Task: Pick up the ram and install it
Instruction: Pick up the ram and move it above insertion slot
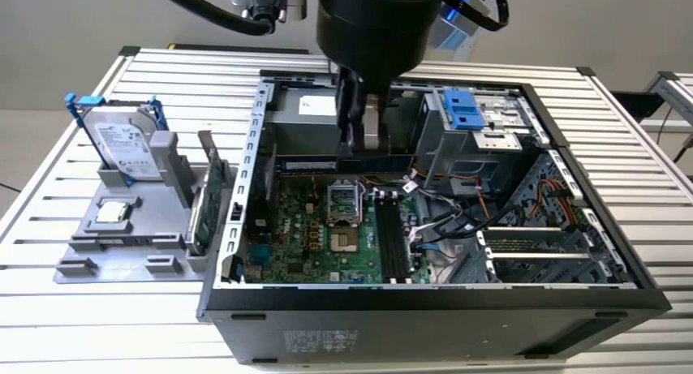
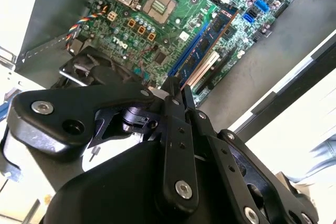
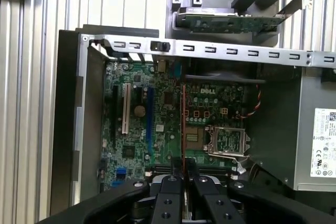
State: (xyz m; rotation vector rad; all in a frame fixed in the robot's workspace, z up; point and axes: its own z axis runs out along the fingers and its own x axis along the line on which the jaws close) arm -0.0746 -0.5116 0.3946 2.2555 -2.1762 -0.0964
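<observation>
My gripper (image 1: 363, 147) hangs above the open computer case (image 1: 433, 297), over the rear part of the green motherboard (image 1: 303, 236), and is shut on the ram. The ram (image 1: 312, 161) shows as a thin dark strip pointing toward the exterior view's left. In the first wrist view the ram (image 3: 183, 124) is edge-on, a thin line running out from between the fingertips of the gripper (image 3: 184, 174). In the second wrist view the ram (image 2: 212, 32) shows its dark chips ahead of the gripper (image 2: 176, 90). The black memory slots (image 1: 392, 236) lie lower on the board, beside the processor socket (image 1: 341, 204).
A grey holder (image 1: 130, 228) at the exterior view's left carries a hard drive (image 1: 125, 143), a small silver processor chip (image 1: 114, 212) and a green expansion card (image 1: 211, 187). Inside the case are the power supply (image 1: 308, 114), a blue-tabbed drive cage (image 1: 466, 110) and loose cables (image 1: 455, 212).
</observation>
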